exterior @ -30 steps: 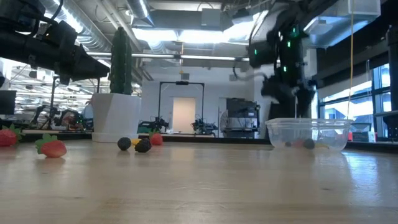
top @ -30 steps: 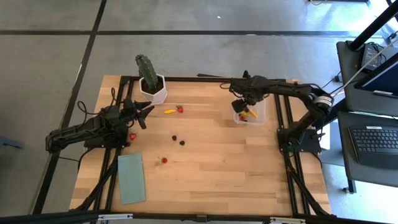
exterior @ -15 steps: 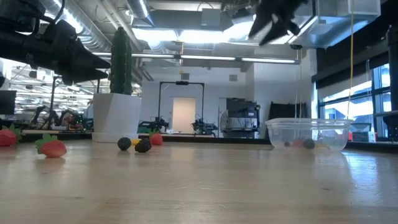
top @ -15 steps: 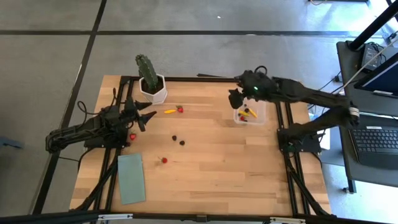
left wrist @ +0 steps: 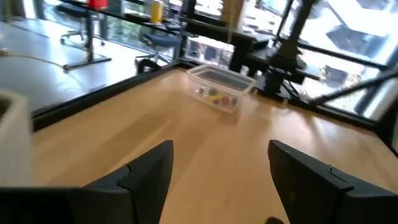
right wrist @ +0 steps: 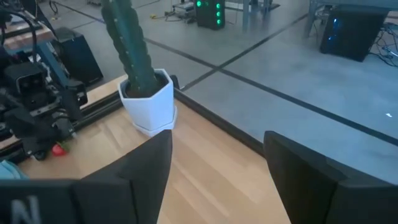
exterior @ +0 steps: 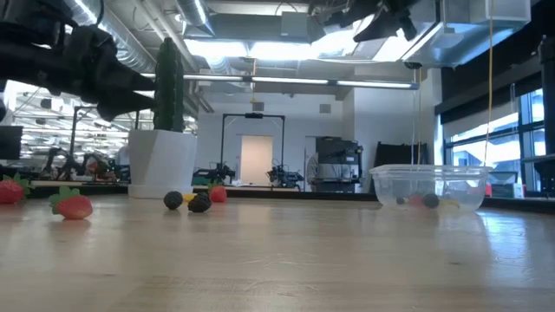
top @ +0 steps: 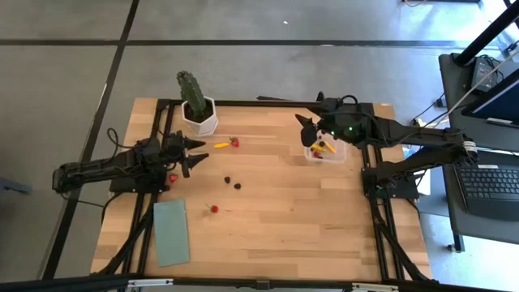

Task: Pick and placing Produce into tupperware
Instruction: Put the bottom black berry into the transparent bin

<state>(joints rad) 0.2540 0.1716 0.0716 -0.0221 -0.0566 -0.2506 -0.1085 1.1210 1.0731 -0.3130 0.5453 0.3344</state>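
Observation:
The clear tupperware (top: 340, 156) stands at the table's far right with a few produce pieces (top: 323, 149) lying in it; it also shows in the low view (exterior: 429, 189) and the left wrist view (left wrist: 217, 93). My right gripper (top: 305, 127) hovers open and empty above its left side, pointing toward the cactus. More produce lies loose on the table: a yellow piece (top: 221, 145), strawberries (top: 235, 143) (top: 215, 208) (top: 173, 178) and two dark berries (top: 233, 182). My left gripper (top: 199, 153) is open and empty at the left, raised above the wood and left of the yellow piece.
A cactus in a white pot (top: 199, 113) stands at the far left. A flat green pad (top: 171, 233) lies near the front left. Black frame rails run along the table's left and right sides. The near right part of the table is bare wood.
My right gripper has risen out of the tupperware, high above the table, and tipped up from pointing down to about level, facing the table's left. My left gripper has opened and edged slightly toward the right.

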